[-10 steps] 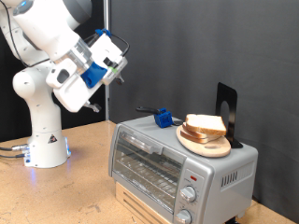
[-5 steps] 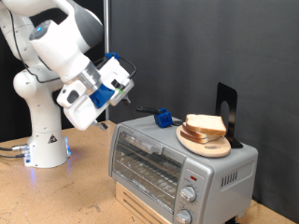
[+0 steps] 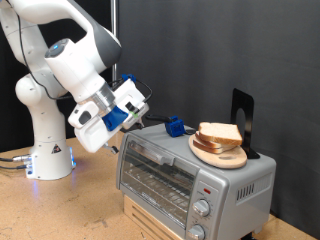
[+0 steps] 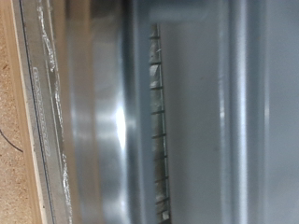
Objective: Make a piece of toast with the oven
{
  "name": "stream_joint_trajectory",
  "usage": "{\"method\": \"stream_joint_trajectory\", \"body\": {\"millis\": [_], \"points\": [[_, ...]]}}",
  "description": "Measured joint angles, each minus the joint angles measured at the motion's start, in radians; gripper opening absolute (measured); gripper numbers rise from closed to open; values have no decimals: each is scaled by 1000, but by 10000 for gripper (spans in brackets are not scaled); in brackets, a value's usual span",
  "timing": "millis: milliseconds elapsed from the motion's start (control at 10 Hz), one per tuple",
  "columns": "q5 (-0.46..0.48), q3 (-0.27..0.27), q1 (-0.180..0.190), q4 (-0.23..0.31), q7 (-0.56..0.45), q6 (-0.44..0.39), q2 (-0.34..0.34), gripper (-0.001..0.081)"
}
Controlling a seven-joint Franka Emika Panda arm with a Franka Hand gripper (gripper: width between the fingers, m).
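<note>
The oven (image 3: 190, 175) is a small silver-grey box at the exterior view's lower right, with its glass door closed. A wire rack shows behind the glass, and two knobs (image 3: 203, 208) sit under a red light. On its roof a round wooden plate (image 3: 222, 155) carries a stack of toast (image 3: 220, 132) slices, pale with a tan crust. My gripper (image 3: 143, 101) hangs just off the oven's upper left corner, well apart from the toast. The wrist view is blurred and shows the oven's metal front (image 4: 103, 112) and rack bars (image 4: 157, 121) close up, with no fingers in sight.
A small blue object (image 3: 176, 127) and a black upright stand (image 3: 242, 120) also sit on the oven's roof. The oven rests on a pale wooden box (image 3: 150, 215). The robot's white base (image 3: 48, 150) stands on the wooden table at the exterior view's left.
The arm has swung down and towards the exterior view's right, bringing the gripper from high above the table to the oven's upper left corner. The toast and plate have not moved.
</note>
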Motion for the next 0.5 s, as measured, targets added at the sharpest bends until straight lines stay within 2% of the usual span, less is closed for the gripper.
{"method": "stream_joint_trajectory", "body": {"millis": [200, 500], "points": [[44, -12, 28, 5, -23, 32, 43, 682], [80, -30, 44, 12, -81, 40, 79, 682]]}}
